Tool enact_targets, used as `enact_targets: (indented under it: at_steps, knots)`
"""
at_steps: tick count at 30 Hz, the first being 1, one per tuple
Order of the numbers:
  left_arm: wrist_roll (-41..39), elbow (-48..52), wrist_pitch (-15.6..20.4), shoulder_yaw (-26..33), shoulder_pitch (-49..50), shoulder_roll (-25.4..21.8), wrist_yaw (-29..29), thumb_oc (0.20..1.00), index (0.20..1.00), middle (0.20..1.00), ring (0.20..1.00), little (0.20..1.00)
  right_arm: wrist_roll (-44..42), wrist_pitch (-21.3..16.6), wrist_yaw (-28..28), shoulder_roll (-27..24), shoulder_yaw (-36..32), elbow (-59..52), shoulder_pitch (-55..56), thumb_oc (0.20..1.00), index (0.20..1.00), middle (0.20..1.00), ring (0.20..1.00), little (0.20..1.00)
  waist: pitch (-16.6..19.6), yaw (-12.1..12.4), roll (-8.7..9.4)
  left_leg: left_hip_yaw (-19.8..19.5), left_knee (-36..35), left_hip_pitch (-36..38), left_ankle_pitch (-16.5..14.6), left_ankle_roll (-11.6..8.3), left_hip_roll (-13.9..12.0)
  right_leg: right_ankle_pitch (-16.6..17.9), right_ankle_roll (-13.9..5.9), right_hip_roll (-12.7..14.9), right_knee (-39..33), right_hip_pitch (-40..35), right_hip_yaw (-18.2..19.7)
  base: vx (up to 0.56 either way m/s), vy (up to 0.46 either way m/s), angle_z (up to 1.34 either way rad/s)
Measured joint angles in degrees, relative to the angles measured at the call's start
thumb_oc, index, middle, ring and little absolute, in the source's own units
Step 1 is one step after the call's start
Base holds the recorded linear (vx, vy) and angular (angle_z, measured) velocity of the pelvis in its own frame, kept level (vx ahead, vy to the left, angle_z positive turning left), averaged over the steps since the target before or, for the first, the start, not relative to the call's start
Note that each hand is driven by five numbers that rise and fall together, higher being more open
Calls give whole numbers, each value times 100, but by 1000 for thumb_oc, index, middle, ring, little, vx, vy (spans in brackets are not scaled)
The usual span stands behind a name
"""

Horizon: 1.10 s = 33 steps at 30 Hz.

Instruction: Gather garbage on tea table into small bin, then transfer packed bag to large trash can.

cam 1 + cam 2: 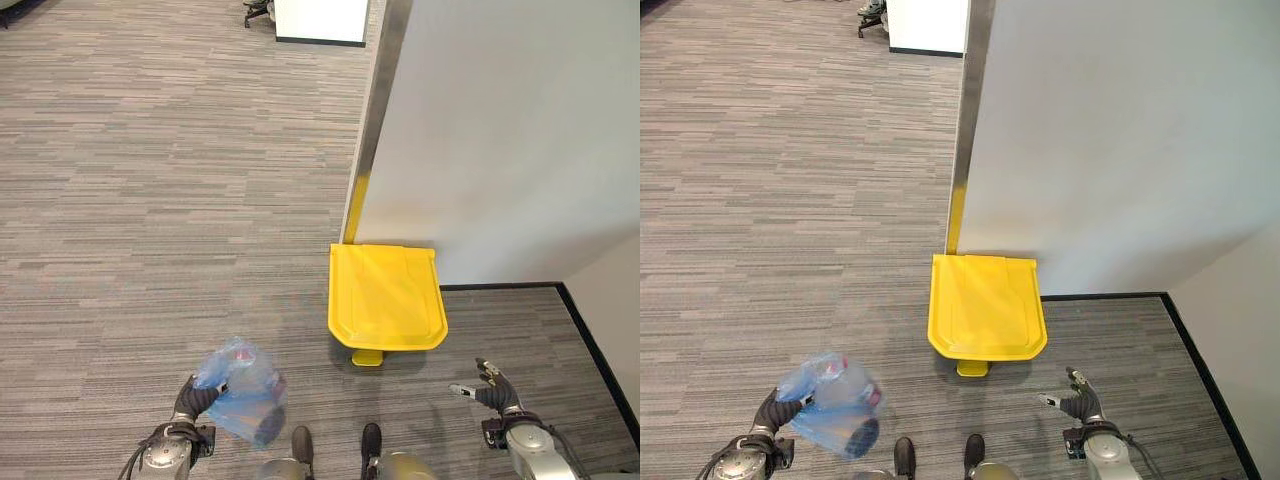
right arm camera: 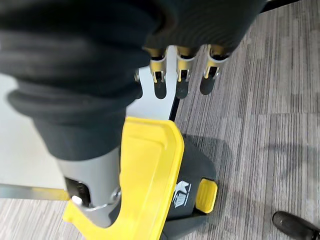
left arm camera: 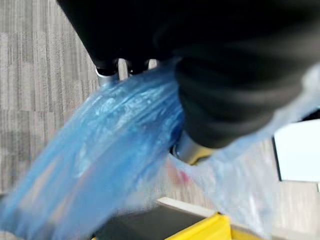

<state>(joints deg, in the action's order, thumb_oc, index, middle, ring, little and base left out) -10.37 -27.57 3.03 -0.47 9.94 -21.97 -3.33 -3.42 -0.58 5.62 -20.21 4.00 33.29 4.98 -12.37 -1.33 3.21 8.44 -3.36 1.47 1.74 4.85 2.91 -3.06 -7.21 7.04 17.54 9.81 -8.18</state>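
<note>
The left hand [image 1: 196, 397] grips the gathered neck of a blue bag [image 1: 243, 392], fingers curled round the plastic, and the bag hangs low at the robot's left side, clear of the carpet [image 1: 150, 200]; a dark round thing and a reddish scrap show through its film. Ahead and a little to the right stands the bin [image 1: 386, 297] against a white wall [image 1: 500, 130], its yellow lid shut flat and its yellow pedal [image 1: 367, 357] jutting at the front. The right hand [image 1: 489, 386] hangs empty beside the bin, fingers straight and relaxed. The main risk, I judge, is the shut lid: if the bag is swung over before the lid is raised, it lands on top and slides off to the floor. The pedal is small and low, so a foot could miss it or nudge the bin against the wall. The film looks thin and slippery; a loose grip on the neck could let it slip or spill, and a swing could catch the lid's edge.
</note>
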Motion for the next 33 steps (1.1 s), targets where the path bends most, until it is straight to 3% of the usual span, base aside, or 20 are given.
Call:
enact_targets:
  at_steps: [2,4,7,9,10,12,14,15,18,24,30,33]
  knots:
    - [0,-14,0,5,-215,-36,4,200,200,200,200,200,0,0,1,-3,0,-3,-33,1000,1000,1000,1000,1000,-75,10,-53,-95,43,-17,-13,24,-18,13,-50,66,-111,318,-155,183,3,29]
    - [3,-128,1,9,-461,-48,-1,200,200,200,200,200,0,0,10,2,-1,-9,-16,1000,1000,1000,1000,1000,-135,-128,-19,-282,160,-15,-90,129,-8,380,-207,132,-1123,558,-393,272,-13,51]
    - [5,-375,0,21,-578,12,-24,200,200,200,200,200,-5,-3,24,11,-27,0,14,1000,1000,1000,1000,1000,-205,-310,127,-539,412,60,-323,161,115,654,-384,162,-1979,766,-472,183,-31,47]
    - [6,-426,-2,31,-427,8,-49,200,200,200,200,200,-7,0,55,7,-67,4,131,1000,1000,1000,1000,1000,-158,-333,215,-659,388,275,-482,58,196,715,-366,162,-1832,701,-485,379,-128,44]
    - [5,-425,-4,9,-384,45,-97,200,200,200,200,200,-25,-8,80,0,-288,27,224,1000,1000,1000,1000,1000,-95,-342,275,-847,426,337,-708,-109,166,630,-160,128,-1822,496,-427,450,-196,47]
    - [5,-426,-3,-1,-363,130,-113,200,200,200,200,200,-128,-5,153,-30,-489,145,170,1000,1000,1000,1000,1000,-137,-384,21,-1071,516,452,-856,-325,-118,506,50,-121,-1656,347,-480,260,-145,44]
    - [-3,-423,4,24,-333,131,-119,200,200,200,200,200,-239,-8,180,-91,-490,251,39,1000,1000,1000,1000,1000,-106,-399,-73,-1106,599,626,-945,-513,-380,373,249,-314,-1238,311,-615,133,-70,9]
    - [-3,-419,4,34,-349,129,-119,200,200,200,200,200,-243,-21,182,-139,-491,239,-45,1000,1000,1000,1000,1000,-103,-406,-90,-1102,624,670,-962,-542,-457,254,372,-404,-1151,287,-639,92,-45,1]
    - [-3,-410,5,36,-450,130,-113,200,200,200,200,200,-350,-34,189,-311,-524,199,-261,1000,1000,1000,1000,1000,-78,-496,-131,-1083,595,672,-953,-557,-628,165,461,-556,-1063,337,-728,36,-13,0]
    - [-2,-408,5,-16,-573,131,-46,200,200,200,200,200,-395,-24,169,-384,-355,72,-321,1000,1000,1000,1000,1000,-56,-593,-135,-933,373,712,-1007,-649,-651,174,463,-593,-969,507,-575,-14,19,-14]
    - [28,-181,18,-524,-538,138,176,200,200,200,200,200,-183,-8,-151,-242,822,-288,-524,1000,1000,1000,1000,1000,104,-540,-50,-859,302,617,-1018,-516,-334,304,237,-339,-972,684,-331,-6,14,-11]
    - [30,-181,23,-629,-555,127,217,200,200,200,200,200,-106,-10,-227,-207,1039,-359,-870,1000,1000,1000,1000,1000,189,-438,-69,-874,357,495,-1000,-542,-342,308,242,-344,-970,775,-331,1,-8,2]
